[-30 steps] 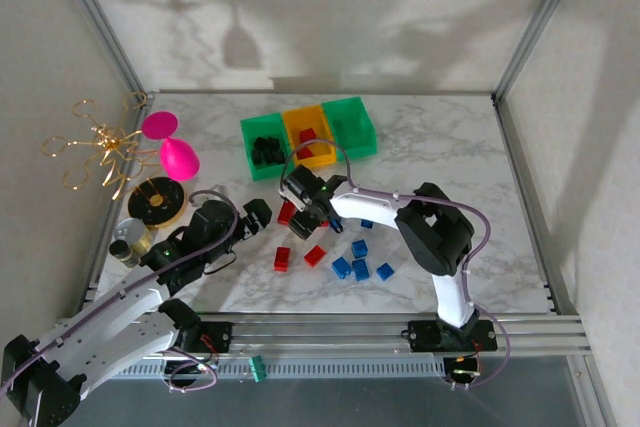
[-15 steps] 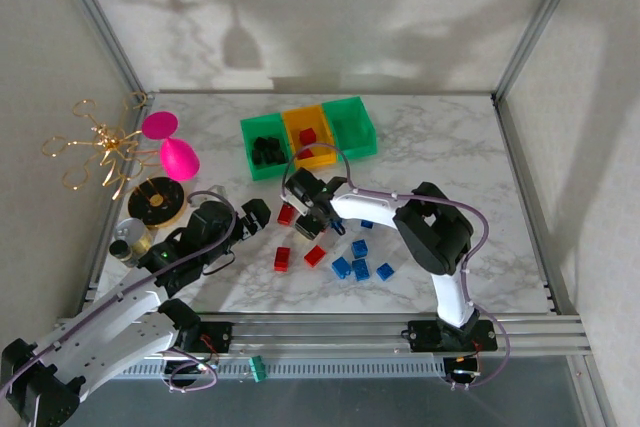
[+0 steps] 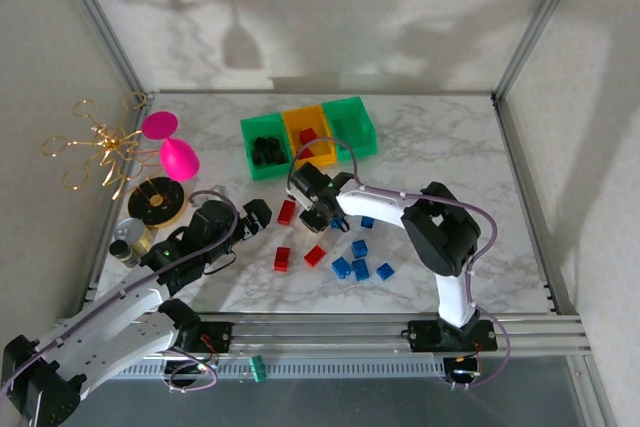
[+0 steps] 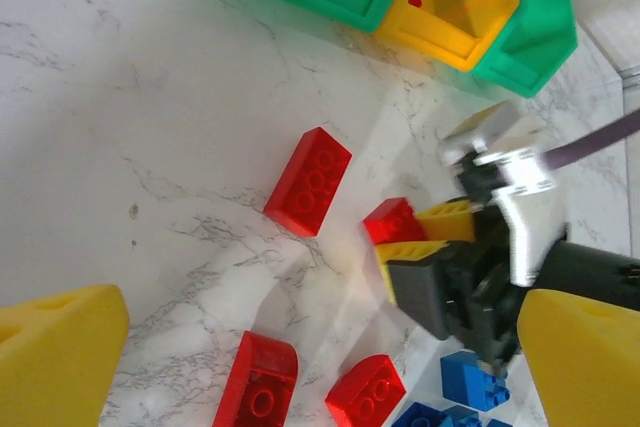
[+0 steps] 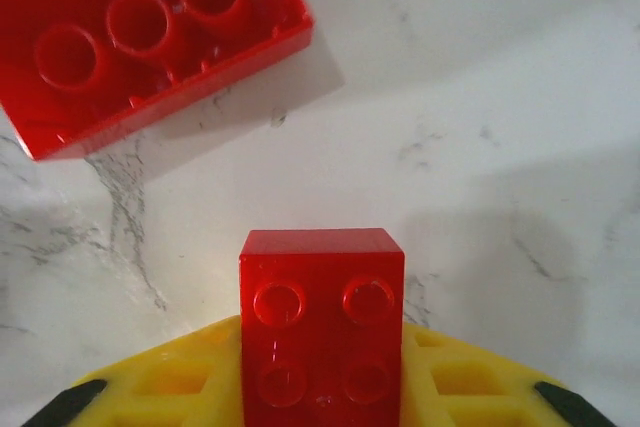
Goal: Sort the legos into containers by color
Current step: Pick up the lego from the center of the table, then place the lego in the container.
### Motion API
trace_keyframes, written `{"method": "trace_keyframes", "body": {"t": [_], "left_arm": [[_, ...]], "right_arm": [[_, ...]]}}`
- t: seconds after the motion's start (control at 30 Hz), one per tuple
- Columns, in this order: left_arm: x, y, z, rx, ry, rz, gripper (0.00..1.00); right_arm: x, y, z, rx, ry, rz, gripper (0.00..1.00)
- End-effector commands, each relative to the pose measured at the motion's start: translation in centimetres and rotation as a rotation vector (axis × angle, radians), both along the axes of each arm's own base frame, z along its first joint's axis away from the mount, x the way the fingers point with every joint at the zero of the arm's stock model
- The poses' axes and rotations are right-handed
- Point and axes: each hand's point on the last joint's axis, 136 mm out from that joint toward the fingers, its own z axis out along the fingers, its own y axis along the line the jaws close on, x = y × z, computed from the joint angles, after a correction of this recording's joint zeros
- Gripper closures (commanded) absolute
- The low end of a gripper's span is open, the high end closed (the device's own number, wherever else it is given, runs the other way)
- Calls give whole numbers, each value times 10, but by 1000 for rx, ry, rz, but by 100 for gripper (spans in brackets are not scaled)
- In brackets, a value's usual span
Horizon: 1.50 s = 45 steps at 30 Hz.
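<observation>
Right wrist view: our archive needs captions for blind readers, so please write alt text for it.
A small red brick is clamped in the right gripper, between yellow fingers at the bottom centre, with a white marble table behind it. A longer red brick lies tilted on the table at the upper left.

Top view: bright, even. Light sits near and high, so large soft shadows land on the back wall [image 3: 320, 17], short ones on the desk [image 3: 440, 147]. No glare on the marble. Left wrist: yellow fingers [image 4: 55, 347] at the corners out of focus, mid-frame sharp. Right wrist: red brick [image 5: 322, 327] crisp, faint grey shadow to its right.
</observation>
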Motion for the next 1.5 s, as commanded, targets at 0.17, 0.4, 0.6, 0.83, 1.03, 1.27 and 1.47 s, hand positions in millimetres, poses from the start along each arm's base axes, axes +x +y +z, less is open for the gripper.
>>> {"method": "trace_keyframes", "body": {"t": [0.17, 0.4, 0.6, 0.83, 1.03, 1.27, 1.47], "left_arm": [[14, -17, 25, -21, -48, -44, 0], [28, -28, 34, -40, -69, -58, 0], [42, -35, 39, -34, -88, -63, 0], [59, -34, 37, -44, -100, -21, 0], [69, -29, 36, -35, -106, 1, 0], [76, -29, 40, -12, -108, -5, 0], [77, -31, 43, -20, -112, -15, 0]], "right_arm": [[55, -3, 75, 227, -108, -188, 77], [110, 2, 91, 296, -175, -299, 78], [156, 0, 100, 349, -230, -381, 77], [206, -5, 106, 354, -324, -459, 75], [237, 4, 99, 347, -360, -460, 72], [256, 13, 90, 313, -386, -455, 61], [257, 13, 111, 338, -416, -452, 50]]}}
